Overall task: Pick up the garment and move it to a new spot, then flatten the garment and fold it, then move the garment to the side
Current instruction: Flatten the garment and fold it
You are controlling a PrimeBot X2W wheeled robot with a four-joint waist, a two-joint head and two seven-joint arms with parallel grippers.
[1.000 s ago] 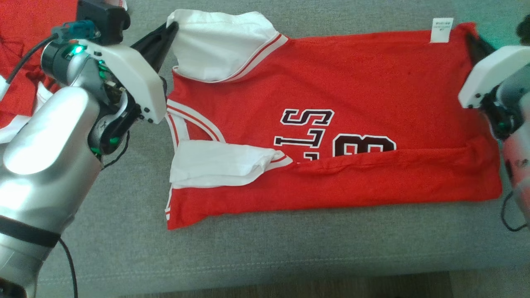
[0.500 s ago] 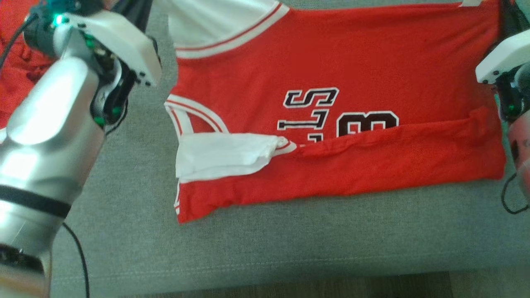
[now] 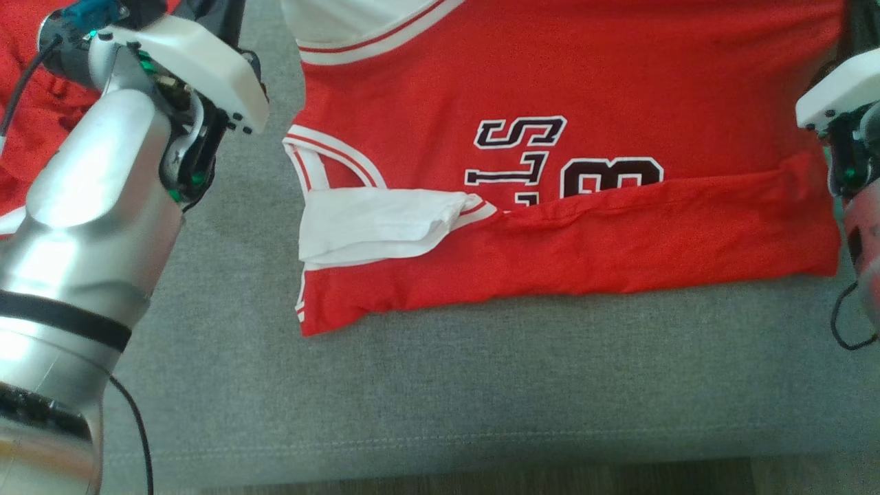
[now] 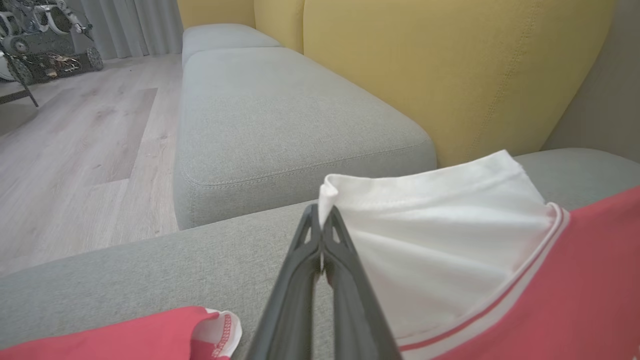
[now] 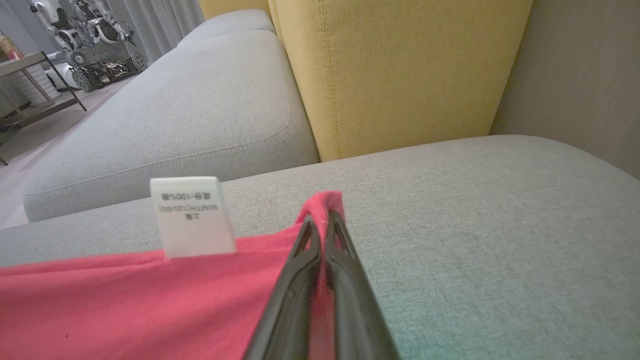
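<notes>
Now the far edge of the jersey (image 3: 584, 261) has come up off the sofa (image 3: 481, 399). A second ago the white sleeve and the care label lay flat in the head view; both have since slid past its top edge. The near corner of the cloth has also crept away from the sofa's front seam, which has itself barely shifted. So this looks like a real lift and drag, not just a camera tilt. With the near long edge already turned in over the lettering, I judge this to be the second lengthwise fold starting, the raised far edge to be carried back over the body.

On the left, the left gripper (image 4: 320, 222) is pinched tight on the corner of the white sleeve (image 4: 440, 240), holding it clear of the seat. Its silver forearm (image 3: 89, 227) rises steeply along the left side, wrist bent so the fingers reach forward beside the collar end. A separate heap of red cloth (image 3: 27, 89) lies further left, untouched.

Across the middle the jersey stays stretched fairly evenly between the two grips.

On the right, the right gripper (image 5: 325, 217) is clamped on the red hem corner, just beside the label (image 5: 192, 215). Its wrist sits at the right margin, level with the folded band.
</notes>
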